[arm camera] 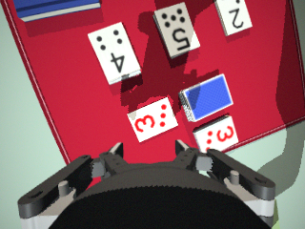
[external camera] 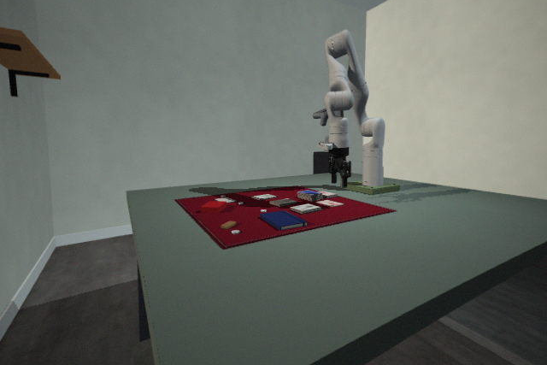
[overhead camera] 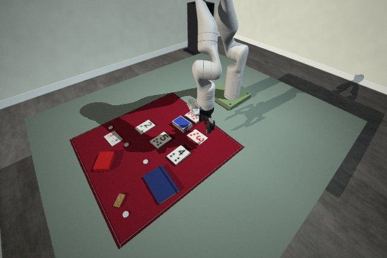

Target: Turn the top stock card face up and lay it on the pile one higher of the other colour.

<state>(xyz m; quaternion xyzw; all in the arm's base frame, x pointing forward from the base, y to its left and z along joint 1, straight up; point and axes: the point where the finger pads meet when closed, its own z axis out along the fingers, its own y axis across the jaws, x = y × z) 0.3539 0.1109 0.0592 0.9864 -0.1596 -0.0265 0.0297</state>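
From the top, four white discs (overhead camera: 145, 161) and one blue notebook (overhead camera: 160, 184) lie well apart from my fingers (overhead camera: 208, 127). Exterior: my spread fingers (external camera: 339, 182) hang above the table (external camera: 318, 273). Wrist: I count two red threes (arm camera: 152, 119) (arm camera: 215, 135) ahead of my parted fingertips; just beyond, one stock (overhead camera: 181, 122) (external camera: 308, 195) (arm camera: 187, 106) bears its top card (arm camera: 208, 97), blue, white-edged, face down!

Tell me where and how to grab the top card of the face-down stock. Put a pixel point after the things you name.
I'd come straight down over the blue top card (overhead camera: 181, 121) (external camera: 308, 191) (arm camera: 208, 97) and pinch its two long edges, the narrower span. Keep the fingertips shallow: it lies flat on a stack, and a lower red three (overhead camera: 192, 117) (external camera: 328, 195) (arm camera: 216, 135) sits close along one long side.
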